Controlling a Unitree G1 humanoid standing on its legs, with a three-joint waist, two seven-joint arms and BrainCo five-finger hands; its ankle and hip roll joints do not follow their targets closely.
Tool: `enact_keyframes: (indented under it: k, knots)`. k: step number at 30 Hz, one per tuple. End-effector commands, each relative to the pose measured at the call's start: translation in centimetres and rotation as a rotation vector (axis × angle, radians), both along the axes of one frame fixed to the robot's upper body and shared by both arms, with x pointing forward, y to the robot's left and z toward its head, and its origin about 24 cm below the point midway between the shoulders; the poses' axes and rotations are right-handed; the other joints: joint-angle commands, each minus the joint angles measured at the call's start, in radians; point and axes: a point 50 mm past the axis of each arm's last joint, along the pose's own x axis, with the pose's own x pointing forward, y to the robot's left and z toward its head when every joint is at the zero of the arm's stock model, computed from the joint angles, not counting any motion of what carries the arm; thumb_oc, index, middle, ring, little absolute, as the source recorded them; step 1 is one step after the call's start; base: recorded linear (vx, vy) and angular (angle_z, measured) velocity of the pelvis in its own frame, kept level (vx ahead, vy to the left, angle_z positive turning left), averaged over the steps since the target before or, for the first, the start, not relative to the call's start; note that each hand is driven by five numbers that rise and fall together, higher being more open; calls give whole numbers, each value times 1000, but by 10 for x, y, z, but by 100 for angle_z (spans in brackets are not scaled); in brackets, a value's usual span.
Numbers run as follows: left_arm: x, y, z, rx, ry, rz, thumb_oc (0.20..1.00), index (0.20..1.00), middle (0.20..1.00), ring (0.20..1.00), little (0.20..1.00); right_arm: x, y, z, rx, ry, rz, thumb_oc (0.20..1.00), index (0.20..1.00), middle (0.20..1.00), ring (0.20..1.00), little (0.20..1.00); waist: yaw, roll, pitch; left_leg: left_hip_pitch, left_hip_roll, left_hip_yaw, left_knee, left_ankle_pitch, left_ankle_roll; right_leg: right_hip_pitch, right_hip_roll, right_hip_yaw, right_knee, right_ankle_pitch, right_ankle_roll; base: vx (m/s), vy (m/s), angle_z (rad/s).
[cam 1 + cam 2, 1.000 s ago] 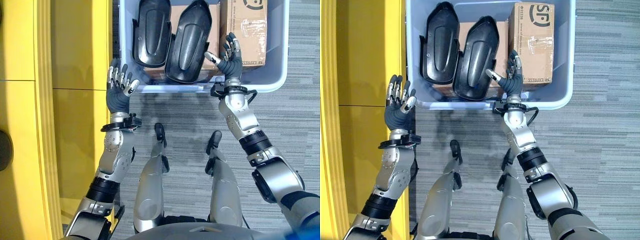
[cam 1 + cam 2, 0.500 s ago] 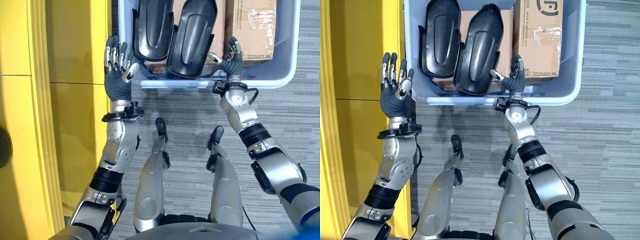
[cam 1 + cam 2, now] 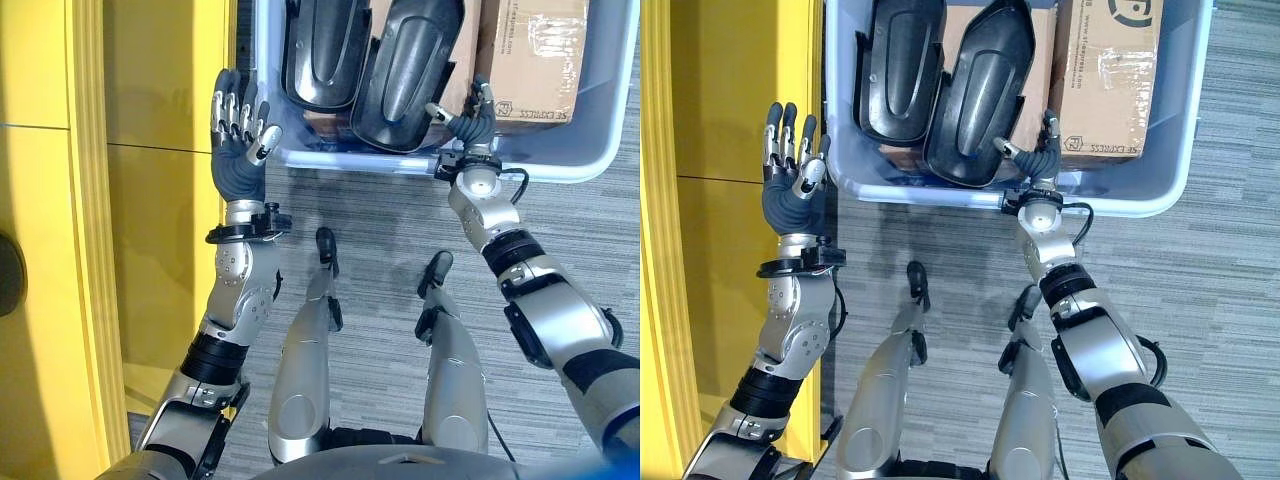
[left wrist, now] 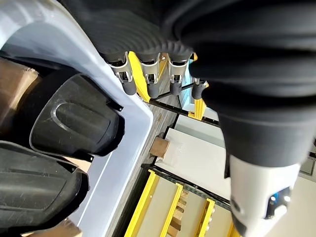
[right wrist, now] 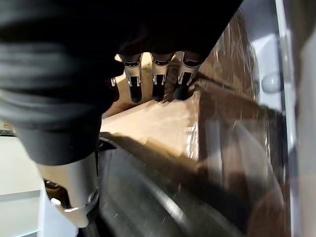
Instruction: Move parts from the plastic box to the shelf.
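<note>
My right hand (image 3: 1039,158): fingers relaxed, empty, over box rim beside nearer black moulded part (image 3: 980,95) | My left hand (image 3: 240,130): spread, empty, outside plastic box (image 3: 600,150) | Progress: both black parts and cardboard boxes (image 3: 1105,70) remain inside; yellow shelf (image 3: 60,250) unloaded.

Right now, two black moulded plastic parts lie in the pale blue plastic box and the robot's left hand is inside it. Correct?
Not quite. The left hand is outside the pale blue plastic box, open beside its wall, as the left eye view shows. The two black moulded plastic parts do lie inside.
</note>
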Motion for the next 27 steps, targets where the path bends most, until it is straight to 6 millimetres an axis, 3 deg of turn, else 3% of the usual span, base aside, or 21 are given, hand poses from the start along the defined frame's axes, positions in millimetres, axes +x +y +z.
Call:
enact_keyframes:
  k: [1, 14, 27]
  knots:
    - [-23, -6, 34, 7, -210, -40, 1000, 1000, 1000, 1000, 1000, 5, 4, 33, -57, -63, 20, 1000, 1000, 1000, 1000, 1000, 38, 8, 18, 19, -23, -64, 83, -146, -45, -14, -11, 14, -27, 53, 56, 0, 0, 0]
    - [-26, -15, 39, 14, -238, -73, 1000, 1000, 1000, 1000, 1000, 11, -11, 18, -183, 82, -60, 1000, 1000, 1000, 1000, 1000, 74, 20, 19, -9, -44, -104, 73, -143, -32, -37, -15, 11, -28, 55, 60, 2, 12, 1]
    - [-28, -15, 39, 3, -238, -67, 1000, 1000, 1000, 1000, 1000, 11, 1, 25, -237, 39, -37, 1000, 1000, 1000, 1000, 1000, 77, 7, 19, -46, -55, -121, 79, -121, -15, -56, -20, 0, -34, 76, 51, -7, 9, 1]
